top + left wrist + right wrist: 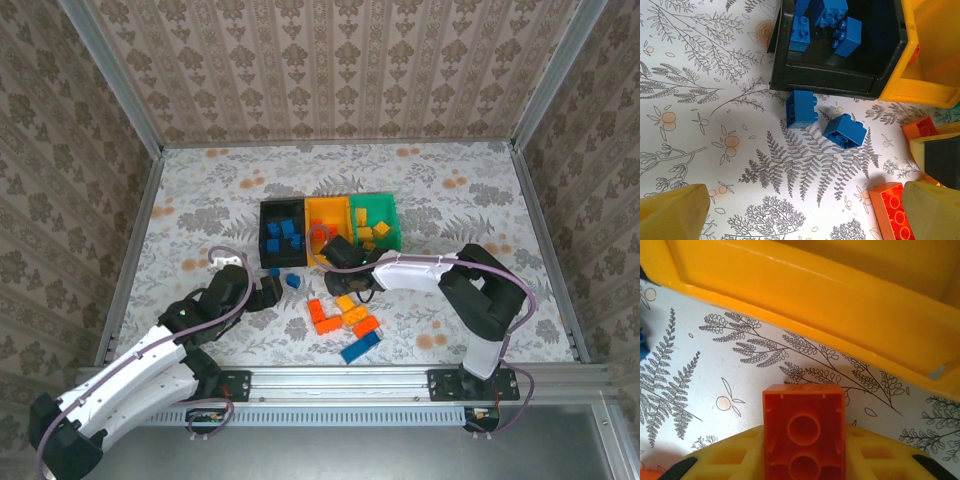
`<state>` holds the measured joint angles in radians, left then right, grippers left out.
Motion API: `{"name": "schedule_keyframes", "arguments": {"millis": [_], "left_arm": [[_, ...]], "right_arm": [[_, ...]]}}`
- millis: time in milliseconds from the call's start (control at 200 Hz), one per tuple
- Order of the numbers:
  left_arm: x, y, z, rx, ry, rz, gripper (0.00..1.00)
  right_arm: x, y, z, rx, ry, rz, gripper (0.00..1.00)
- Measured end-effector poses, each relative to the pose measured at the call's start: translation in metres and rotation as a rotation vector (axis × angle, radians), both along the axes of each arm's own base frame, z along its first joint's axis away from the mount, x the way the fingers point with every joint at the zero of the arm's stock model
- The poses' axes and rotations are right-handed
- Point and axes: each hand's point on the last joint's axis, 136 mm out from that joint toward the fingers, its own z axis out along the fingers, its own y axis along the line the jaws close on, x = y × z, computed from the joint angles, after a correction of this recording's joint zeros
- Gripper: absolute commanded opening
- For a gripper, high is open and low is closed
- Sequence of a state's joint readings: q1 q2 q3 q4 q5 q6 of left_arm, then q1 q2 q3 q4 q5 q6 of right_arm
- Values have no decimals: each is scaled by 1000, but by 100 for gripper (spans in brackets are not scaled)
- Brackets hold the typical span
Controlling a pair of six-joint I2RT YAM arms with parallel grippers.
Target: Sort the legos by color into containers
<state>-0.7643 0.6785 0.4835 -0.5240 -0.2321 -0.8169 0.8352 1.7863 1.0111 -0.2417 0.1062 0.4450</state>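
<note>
Holding item one, a red-orange brick (804, 410), hollow underside toward my camera: right gripper (804, 452), fingers clamped on its sides, just short of the orange-yellow bin (790, 300). Left gripper (800, 215): I see it spread wide, empty, over two blue bricks (801, 109) (loose, beside the black bin (825, 75)). Green bin (396, 220): yellow pieces. Loose legos (345, 318): table, nearer the arms.

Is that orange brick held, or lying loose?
Held: the orange brick sits pinched between the right end effector's yellow fingers.
</note>
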Motion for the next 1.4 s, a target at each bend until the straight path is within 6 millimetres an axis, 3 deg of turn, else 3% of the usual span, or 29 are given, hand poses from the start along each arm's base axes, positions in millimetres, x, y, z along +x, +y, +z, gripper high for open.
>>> {"name": "schedule_keyframes", "arguments": {"millis": [95, 250, 370, 470, 550, 650, 760, 860, 1055, 1235, 1395], "left_arm": [[1, 1, 0, -2, 2, 5, 100], [1, 0, 0, -12, 6, 0, 100], [1, -4, -3, -15, 18, -10, 100], [2, -8, -9, -9, 39, -20, 100], [3, -11, -12, -6, 50, -29, 99], [3, -16, -13, -12, 56, -49, 99], [4, -22, -17, -5, 65, -78, 99], [3, -27, -24, 12, 87, -113, 99], [2, -42, -40, 30, 142, -184, 99], [-2, -64, -46, 49, 164, -284, 99], [-3, -92, -43, 56, 164, -368, 97]], "right_arm": [[2, 1, 13, 19, -27, 2, 31], [15, 6, 77, 114, -160, -1, 32], [43, 16, 129, 193, -253, -39, 32], [75, 19, 150, 217, -291, -90, 33], [99, 20, 147, 208, -289, -133, 33], [121, 17, 125, 168, -252, -177, 34], [134, 13, 102, 123, -201, -210, 37], [141, 11, 92, 104, -174, -229, 43], [147, 17, 98, 123, -167, -251, 69], [144, 15, 99, 133, -162, -257, 74], [120, -1, 108, 150, -159, -262, 76]]}}
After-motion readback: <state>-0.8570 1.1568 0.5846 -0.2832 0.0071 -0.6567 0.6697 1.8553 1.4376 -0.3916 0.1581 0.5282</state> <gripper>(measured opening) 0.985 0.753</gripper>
